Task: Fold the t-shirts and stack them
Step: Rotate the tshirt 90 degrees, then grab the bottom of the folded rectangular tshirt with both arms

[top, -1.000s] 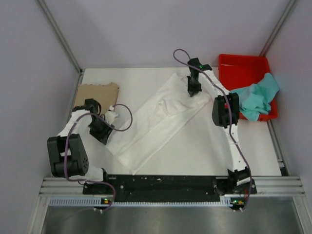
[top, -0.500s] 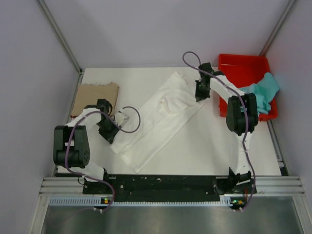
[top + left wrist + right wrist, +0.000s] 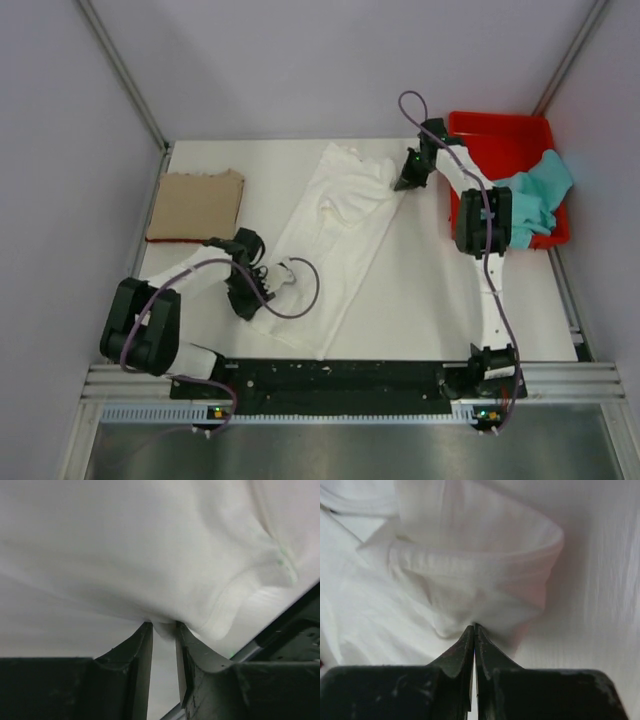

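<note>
The white t-shirt lies face down as a long diagonal strip from the back centre to the near left; no print shows. My left gripper is partly closed on its near left edge; in the left wrist view the cloth bunches between the fingertips. My right gripper is shut on its far right corner; in the right wrist view a fold of the cloth is pinched at the jaw tips. The tan t-shirt lies folded at the left. The teal t-shirt hangs over the bin's edge.
The red plastic bin stands at the back right corner, right next to the right arm. Grey walls close the table on the left, back and right. The black rail with the arm bases runs along the near edge.
The left gripper has moved right with the white shirt, toward the near edge; the right has barely moved. The shirt has swung to a steeper diagonal and grown narrower.
</note>
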Available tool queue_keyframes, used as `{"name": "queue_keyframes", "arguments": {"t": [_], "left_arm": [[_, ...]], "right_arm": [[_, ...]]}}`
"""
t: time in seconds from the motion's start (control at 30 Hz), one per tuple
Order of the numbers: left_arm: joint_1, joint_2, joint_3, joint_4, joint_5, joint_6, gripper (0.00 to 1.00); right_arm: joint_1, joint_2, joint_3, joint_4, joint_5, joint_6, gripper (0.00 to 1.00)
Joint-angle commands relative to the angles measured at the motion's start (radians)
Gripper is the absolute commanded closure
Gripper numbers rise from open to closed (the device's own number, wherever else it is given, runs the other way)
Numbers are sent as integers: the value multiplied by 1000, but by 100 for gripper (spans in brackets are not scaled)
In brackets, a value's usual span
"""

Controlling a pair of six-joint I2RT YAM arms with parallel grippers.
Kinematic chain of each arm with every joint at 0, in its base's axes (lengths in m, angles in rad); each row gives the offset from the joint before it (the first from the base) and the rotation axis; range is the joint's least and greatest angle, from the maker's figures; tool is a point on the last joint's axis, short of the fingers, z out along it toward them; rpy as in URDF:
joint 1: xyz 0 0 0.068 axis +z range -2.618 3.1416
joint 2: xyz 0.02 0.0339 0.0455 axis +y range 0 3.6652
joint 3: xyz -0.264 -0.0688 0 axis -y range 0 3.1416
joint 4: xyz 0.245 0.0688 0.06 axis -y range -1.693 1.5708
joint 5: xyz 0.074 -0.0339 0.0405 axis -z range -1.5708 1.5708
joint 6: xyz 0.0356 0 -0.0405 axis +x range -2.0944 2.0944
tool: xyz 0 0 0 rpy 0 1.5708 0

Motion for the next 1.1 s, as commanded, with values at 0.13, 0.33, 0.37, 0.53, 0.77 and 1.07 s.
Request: {"name": "queue_keyframes", "arguments": {"t": [0.13, 0.33, 0.37, 0.53, 0.77, 1.07], "left_arm": [[-231, -164, 154, -270, 483, 122, 62], [-208, -224, 193, -301, 460, 185, 55], [-201, -236, 180, -275, 440, 182, 53], [-199, -282, 52, -88, 420, 228, 43], [-201, -335, -146, 70, 426, 400, 39], [-213, -391, -217, 24, 449, 467, 38]], "right_arm": [[-36, 159, 332, 290, -292, 98, 94], [-8, -192, 78, 339, -412, -137, 60], [8, -270, -21, 349, -429, -195, 54], [134, -729, -650, 590, -484, -505, 46], [295, -1160, -1228, 752, -532, -707, 42], [769, -1433, -1565, 609, -399, -1182, 25]]}}
